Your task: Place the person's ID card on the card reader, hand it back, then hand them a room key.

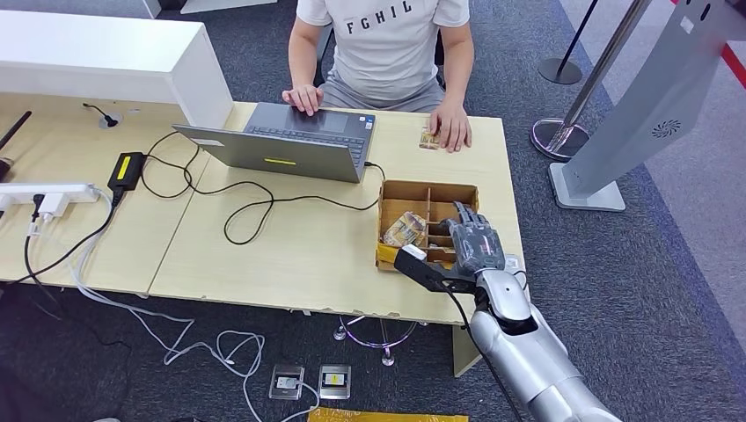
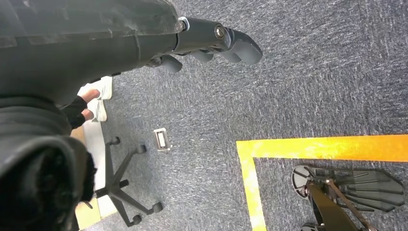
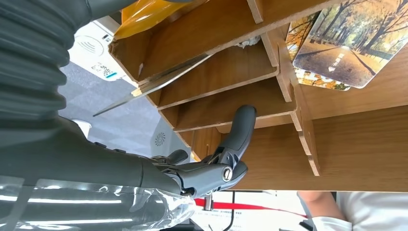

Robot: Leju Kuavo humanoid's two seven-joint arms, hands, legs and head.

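Your right hand [image 1: 476, 242] hovers over the wooden divided box [image 1: 398, 192], fingers apart, empty; left hand [image 2: 211, 45] hangs loosely open, holding nothing.

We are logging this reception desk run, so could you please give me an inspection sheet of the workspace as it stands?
Surface: light wooden table, bare in front of the box.
Job's things: wooden compartment box holding picture cards; a card lies under the person's hand at the far edge.
Clutter: open laptop, power brick, white power strip.
Hands: right hand over the box, fingers reaching into an empty compartment, holding nothing; left hand hangs above the carpet, empty.
Cables: black cable looping across the table; white cables on the floor.
Surroundings: seated person, stanchion, grey kiosk.
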